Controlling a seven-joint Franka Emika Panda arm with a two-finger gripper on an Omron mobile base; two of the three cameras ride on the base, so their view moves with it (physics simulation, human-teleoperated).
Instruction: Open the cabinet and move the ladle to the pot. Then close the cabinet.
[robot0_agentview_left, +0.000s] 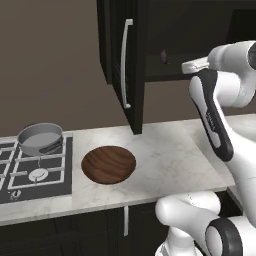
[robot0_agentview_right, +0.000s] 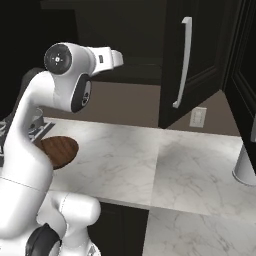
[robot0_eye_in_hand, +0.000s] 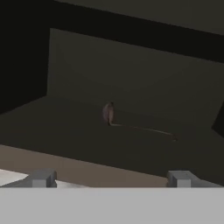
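Observation:
The black-brown cabinet has its left door swung out toward me, pale bar handle facing left. On the shelf inside lies the ladle, dark round scoop on the left and thin stem running right; it also shows as a small dark scoop, the ladle. My gripper is open, fingertips far apart, in front of the shelf edge and short of the ladle, holding nothing. The grey pot stands on the stove at the far left with its dark handle toward the front.
A wide brown wooden dish lies on the marble counter between stove and open door. The door hangs over the counter. A pale cylinder stands at the right, beside another dark door.

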